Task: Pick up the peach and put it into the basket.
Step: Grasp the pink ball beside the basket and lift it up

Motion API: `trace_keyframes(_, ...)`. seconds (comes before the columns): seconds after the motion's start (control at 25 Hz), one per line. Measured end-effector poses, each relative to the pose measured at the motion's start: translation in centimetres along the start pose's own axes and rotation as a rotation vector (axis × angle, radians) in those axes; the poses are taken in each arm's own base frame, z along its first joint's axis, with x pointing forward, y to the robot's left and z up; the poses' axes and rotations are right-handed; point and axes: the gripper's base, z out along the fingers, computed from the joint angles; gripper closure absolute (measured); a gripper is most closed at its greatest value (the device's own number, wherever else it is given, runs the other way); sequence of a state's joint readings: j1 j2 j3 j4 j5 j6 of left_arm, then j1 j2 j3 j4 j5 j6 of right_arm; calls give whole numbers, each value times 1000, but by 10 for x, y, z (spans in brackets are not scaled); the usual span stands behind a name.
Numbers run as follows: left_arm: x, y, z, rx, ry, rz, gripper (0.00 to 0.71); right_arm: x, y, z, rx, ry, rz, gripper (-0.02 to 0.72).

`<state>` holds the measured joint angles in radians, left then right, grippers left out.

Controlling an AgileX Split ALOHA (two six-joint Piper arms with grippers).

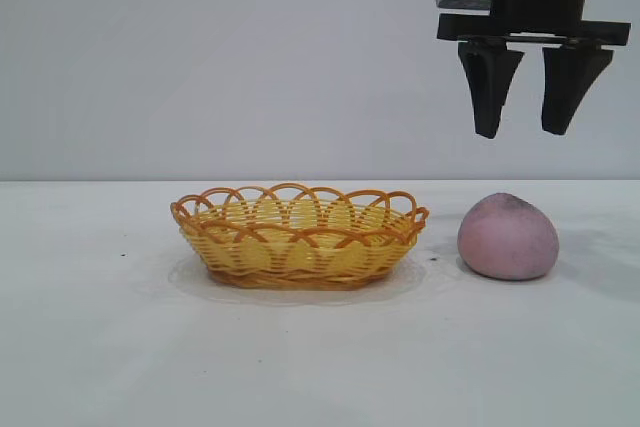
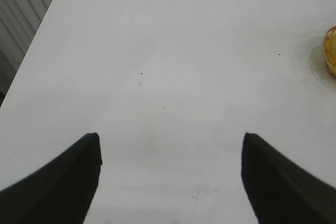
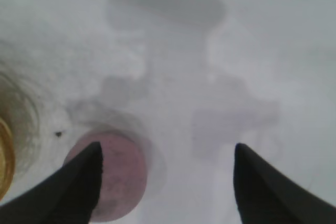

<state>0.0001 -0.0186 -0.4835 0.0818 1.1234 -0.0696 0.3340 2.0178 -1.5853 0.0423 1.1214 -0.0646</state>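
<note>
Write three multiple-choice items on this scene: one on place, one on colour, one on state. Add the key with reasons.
1. Where is the peach?
A. inside the basket
B. on the table beside the basket
C. in a gripper

2. What colour is the rim of the basket?
A. orange-brown
B. blue
C. black

3. How is the right gripper?
A. shut on the peach
B. open, above the peach
C. resting inside the basket

Key: B, the peach sits on the table; A, the looped rim is orange-brown; B, its jaws stand apart with nothing between them.
</note>
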Motion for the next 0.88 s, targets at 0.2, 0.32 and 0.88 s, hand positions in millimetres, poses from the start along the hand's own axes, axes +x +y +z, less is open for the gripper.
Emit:
trace_keyframes(0.2,0,0,0,-2,0,1,183,4,11,0,-23,51,-13,317)
trace_keyframes(0.32,0,0,0,-5,0,3,183,6,19,0,-41,65,-23,314)
trace_keyframes(0.88,0,0,0,-5,-1,3,183,19,28,50,-60,173,-25,375)
